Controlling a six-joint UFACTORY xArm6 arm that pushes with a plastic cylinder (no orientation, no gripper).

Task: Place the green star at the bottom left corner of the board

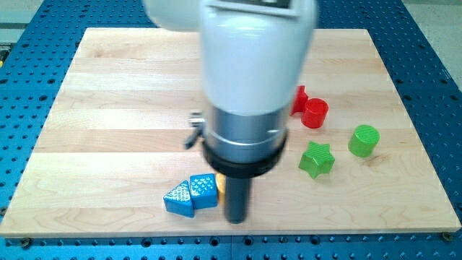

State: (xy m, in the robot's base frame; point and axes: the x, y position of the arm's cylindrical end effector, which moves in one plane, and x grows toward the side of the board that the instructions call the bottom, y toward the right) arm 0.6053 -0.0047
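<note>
The green star (317, 159) lies on the wooden board (108, 108) at the view's right, below the middle. My tip (236, 219) is near the board's bottom edge, well to the star's left and lower. It stands just right of a blue cube (203, 191) and a blue triangular block (179, 199). A yellow block (220, 186) shows as a sliver between the blue cube and the rod, mostly hidden.
A green cylinder (364, 140) stands right of the star. A red cylinder (315, 113) and another red block (299, 100), partly hidden by the arm, lie above the star. The arm's white body (249, 65) covers the board's middle.
</note>
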